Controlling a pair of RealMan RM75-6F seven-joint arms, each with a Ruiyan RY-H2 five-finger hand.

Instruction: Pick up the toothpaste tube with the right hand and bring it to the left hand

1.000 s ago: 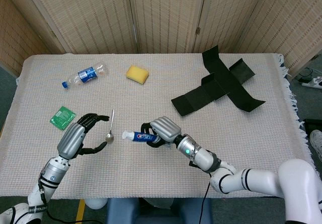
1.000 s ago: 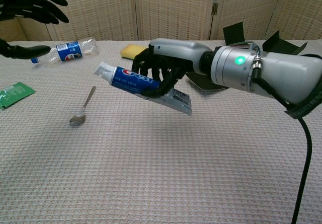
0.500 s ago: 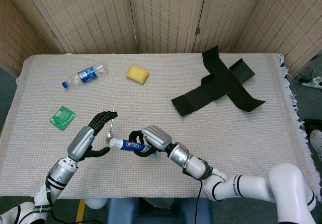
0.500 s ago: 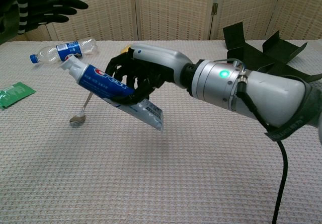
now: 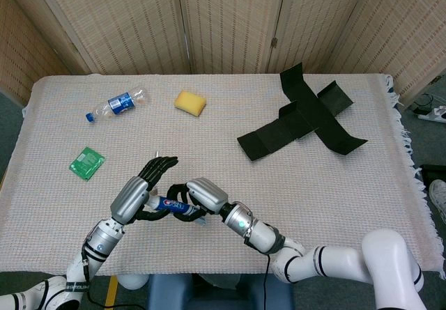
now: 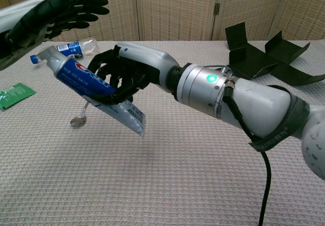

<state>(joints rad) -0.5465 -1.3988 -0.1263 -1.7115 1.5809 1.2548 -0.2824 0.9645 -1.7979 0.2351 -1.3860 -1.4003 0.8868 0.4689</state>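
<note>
My right hand (image 5: 198, 197) (image 6: 122, 73) grips a blue and white toothpaste tube (image 5: 174, 206) (image 6: 84, 78) around its middle and holds it above the table. The cap end points left and sits right under the palm of my left hand (image 5: 143, 190) (image 6: 53, 15). That hand has its fingers spread and extended over the cap; its thumb curls below. Whether it touches the tube is unclear. The crimped tail of the tube (image 6: 127, 117) hangs down to the right.
A spoon (image 6: 81, 115) lies on the cloth under the tube. A green packet (image 5: 87, 162) lies at left, a water bottle (image 5: 118, 104) and a yellow sponge (image 5: 189, 102) further back, and black folded cardboard (image 5: 303, 118) at back right.
My right hand has carried the tube further left and toward the robot. My left hand has come in over the cap end, closing the gap between the two hands.
</note>
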